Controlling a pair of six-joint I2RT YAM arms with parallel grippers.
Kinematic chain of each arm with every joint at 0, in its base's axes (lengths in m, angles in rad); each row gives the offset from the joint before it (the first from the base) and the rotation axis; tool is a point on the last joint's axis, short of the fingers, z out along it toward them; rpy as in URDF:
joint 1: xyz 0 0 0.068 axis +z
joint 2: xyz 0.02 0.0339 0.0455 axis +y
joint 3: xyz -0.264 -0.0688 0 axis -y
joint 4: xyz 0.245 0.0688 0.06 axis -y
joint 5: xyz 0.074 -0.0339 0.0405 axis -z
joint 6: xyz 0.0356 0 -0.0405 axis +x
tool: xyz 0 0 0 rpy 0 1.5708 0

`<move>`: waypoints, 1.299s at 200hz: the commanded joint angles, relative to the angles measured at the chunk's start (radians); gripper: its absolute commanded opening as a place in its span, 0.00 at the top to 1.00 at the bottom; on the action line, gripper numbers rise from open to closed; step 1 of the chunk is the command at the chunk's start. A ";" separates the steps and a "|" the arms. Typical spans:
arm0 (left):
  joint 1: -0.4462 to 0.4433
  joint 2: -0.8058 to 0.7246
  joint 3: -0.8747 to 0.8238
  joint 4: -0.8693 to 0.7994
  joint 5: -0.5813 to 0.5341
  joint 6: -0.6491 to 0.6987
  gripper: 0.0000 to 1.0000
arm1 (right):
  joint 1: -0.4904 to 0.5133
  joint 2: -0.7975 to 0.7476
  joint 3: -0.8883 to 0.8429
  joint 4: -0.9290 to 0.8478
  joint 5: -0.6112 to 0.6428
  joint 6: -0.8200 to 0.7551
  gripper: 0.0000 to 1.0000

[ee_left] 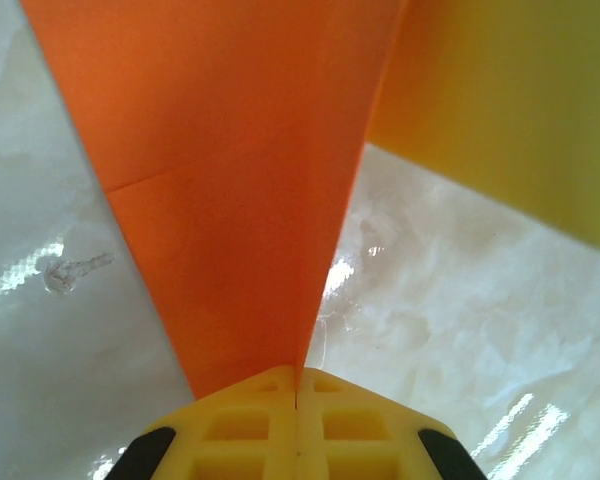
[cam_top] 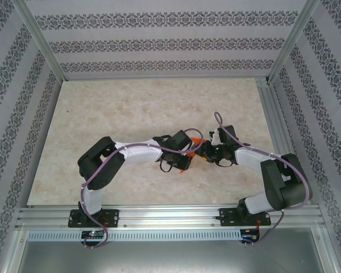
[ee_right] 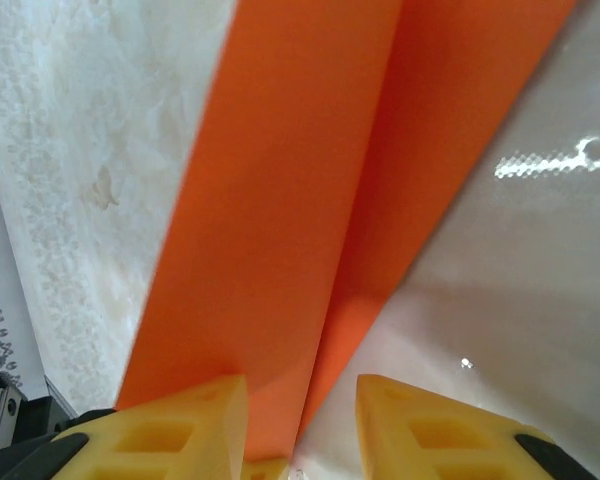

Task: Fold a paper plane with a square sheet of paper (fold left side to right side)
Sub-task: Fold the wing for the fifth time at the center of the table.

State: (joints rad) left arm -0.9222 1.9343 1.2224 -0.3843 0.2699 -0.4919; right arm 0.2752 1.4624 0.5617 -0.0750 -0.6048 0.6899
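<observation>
At bottom centre of both wrist views, pinching thin bright orange paper sheet (ee_left: 230, 180) in clamped left gripper (ee_left: 297, 385), straddling it with right gripper (ee_right: 302, 400), jaws parted.

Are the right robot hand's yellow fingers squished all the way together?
No, the fingers of the right gripper stand apart, orange paper between them.

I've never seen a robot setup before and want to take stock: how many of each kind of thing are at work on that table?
Robot arms: 2, the left arm and the right arm
Pincers: 2, the left pincer and the right pincer
Orange paper sheet: 1
Total: 5
</observation>
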 commanded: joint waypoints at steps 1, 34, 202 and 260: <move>0.019 0.019 0.009 0.057 0.050 -0.063 1.00 | 0.015 0.029 0.026 0.068 -0.018 0.025 0.66; 0.028 0.027 -0.007 0.107 0.094 -0.128 1.00 | 0.019 0.057 0.033 0.081 -0.013 0.026 0.66; 0.059 0.047 -0.065 0.234 0.155 -0.248 0.89 | 0.027 0.192 0.071 0.119 -0.020 0.036 0.66; 0.069 -0.001 -0.070 0.229 0.158 -0.247 0.76 | 0.031 0.227 0.091 0.100 -0.012 0.032 0.67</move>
State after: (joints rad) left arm -0.8749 1.9736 1.1694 -0.1829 0.4137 -0.7361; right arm 0.2947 1.6550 0.6403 0.0273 -0.6373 0.7280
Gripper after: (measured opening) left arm 0.223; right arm 0.333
